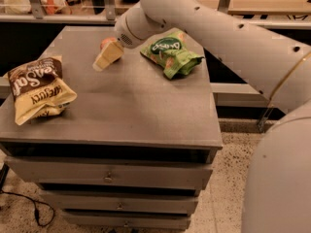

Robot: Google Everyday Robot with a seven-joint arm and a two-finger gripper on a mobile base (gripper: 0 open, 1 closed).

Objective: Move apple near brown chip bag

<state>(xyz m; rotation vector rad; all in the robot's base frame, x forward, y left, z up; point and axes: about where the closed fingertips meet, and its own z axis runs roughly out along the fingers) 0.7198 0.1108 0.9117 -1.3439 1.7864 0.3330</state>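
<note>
The apple (106, 43) is small and red. It sits near the back of the grey cabinet top (131, 101), mostly hidden behind my gripper (107, 57). The gripper's cream fingers point down and left, right in front of the apple. The brown chip bag (37, 87) lies crinkled at the left edge of the top, dark brown above with white letters, tan-yellow below. It is well to the left of and nearer than the apple.
A green chip bag (171, 55) lies at the back right of the top, just right of my gripper. My white arm (228, 42) crosses in from the right. Drawers (107, 178) lie below the top. A shelf with clutter runs behind.
</note>
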